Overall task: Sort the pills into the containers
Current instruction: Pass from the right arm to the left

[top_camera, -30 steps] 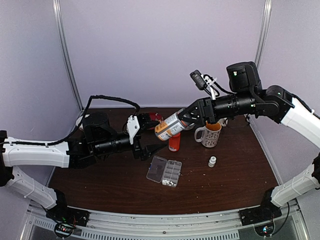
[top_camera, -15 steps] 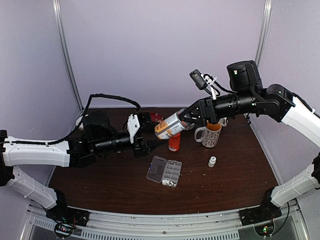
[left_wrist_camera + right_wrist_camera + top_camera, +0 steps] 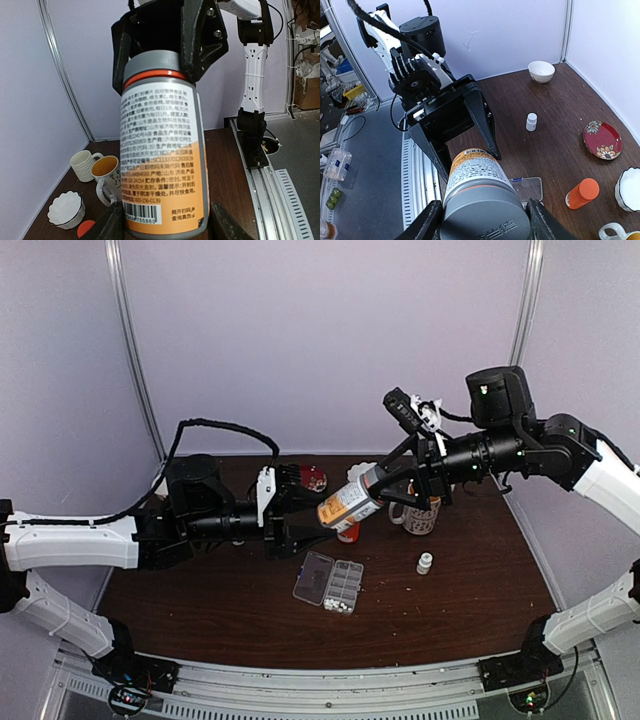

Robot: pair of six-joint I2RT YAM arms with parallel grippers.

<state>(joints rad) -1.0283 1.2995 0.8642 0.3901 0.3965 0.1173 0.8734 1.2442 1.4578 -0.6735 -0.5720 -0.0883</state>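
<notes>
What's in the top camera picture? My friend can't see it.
One orange-and-white bottle is held in the air from both ends: the right fingers grip its grey cap, the left fingers its base. Below on the brown table lies an open clear pill organizer with white pills.

Aloft — bottle between left gripper, right gripper

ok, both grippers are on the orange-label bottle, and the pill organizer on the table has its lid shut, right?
No: the lid of the pill organizer is open, folded out flat to one side, as the top external view shows. The rest holds: the left gripper and the right gripper both grip the orange-label bottle.
</notes>
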